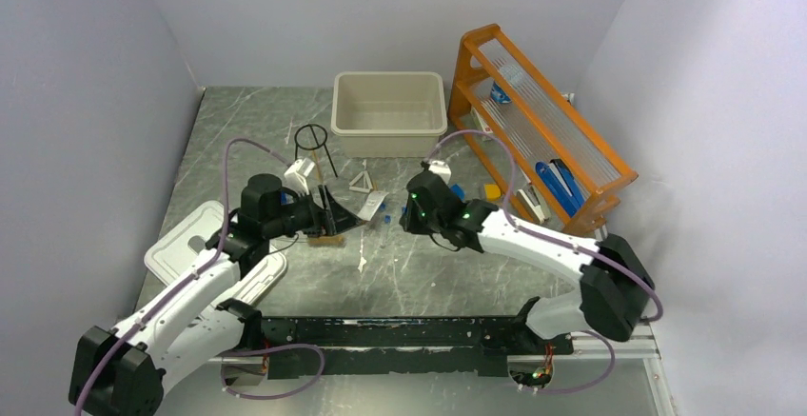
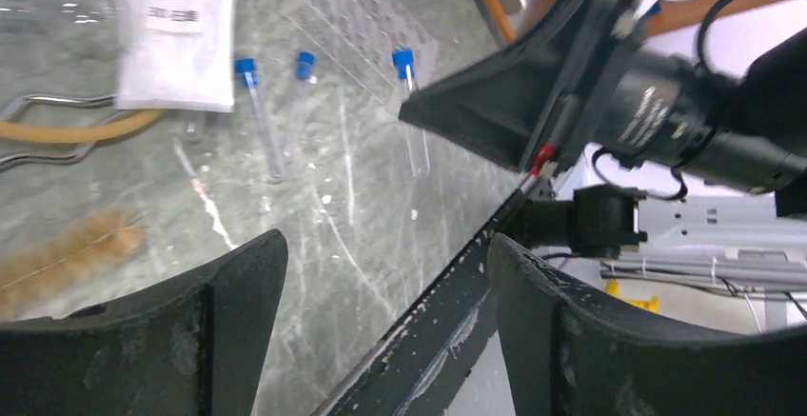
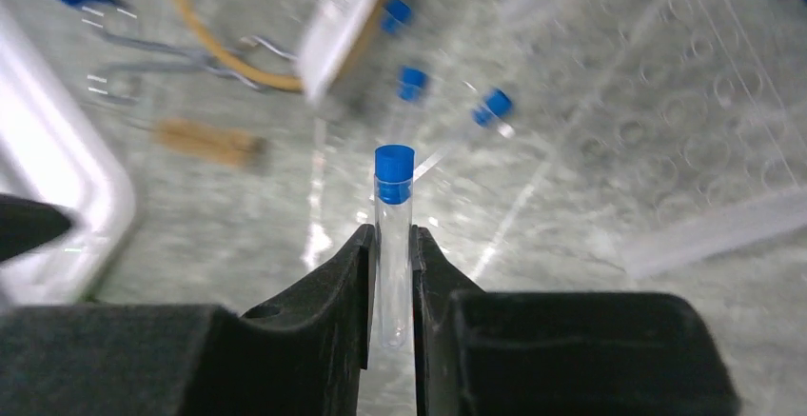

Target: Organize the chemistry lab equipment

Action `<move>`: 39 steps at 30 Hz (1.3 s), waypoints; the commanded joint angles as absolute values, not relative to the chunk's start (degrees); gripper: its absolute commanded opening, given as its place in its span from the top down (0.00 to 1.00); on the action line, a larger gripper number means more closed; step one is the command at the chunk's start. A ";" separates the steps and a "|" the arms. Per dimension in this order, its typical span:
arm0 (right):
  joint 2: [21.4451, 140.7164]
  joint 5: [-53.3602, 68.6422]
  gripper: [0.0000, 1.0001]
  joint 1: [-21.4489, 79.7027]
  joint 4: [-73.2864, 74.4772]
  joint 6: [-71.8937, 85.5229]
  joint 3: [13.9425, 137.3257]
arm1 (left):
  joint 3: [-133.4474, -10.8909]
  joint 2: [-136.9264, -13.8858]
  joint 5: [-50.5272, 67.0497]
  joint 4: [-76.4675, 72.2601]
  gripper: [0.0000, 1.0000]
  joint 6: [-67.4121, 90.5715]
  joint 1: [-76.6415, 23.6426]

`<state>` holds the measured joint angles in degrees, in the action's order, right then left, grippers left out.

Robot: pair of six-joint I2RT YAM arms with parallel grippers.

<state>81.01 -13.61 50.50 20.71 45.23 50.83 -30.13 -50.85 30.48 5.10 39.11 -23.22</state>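
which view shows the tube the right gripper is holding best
Right wrist: the blue-capped tube stands clear between the right gripper's fingers. Top external hides it under that gripper; left wrist leaves the grip unclear.

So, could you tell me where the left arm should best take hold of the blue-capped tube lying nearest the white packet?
Take that blue-capped tube on its clear barrel just below the cap, coming straight down with the open left fingers either side. It lies flat on the table, and the neighbouring tube seems farthest off there.
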 commanded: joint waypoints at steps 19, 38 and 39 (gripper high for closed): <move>71.60 16.98 0.79 38.68 -13.95 54.29 46.71 | -35.32 -66.12 24.63 -25.76 0.38 49.19 -35.95; 73.15 23.99 0.42 34.71 2.76 45.64 54.54 | -39.06 -64.08 31.06 -17.01 0.95 33.02 -36.12; 72.96 24.85 0.42 34.31 3.82 45.28 55.04 | -40.03 -63.87 31.79 -14.82 0.95 31.31 -36.12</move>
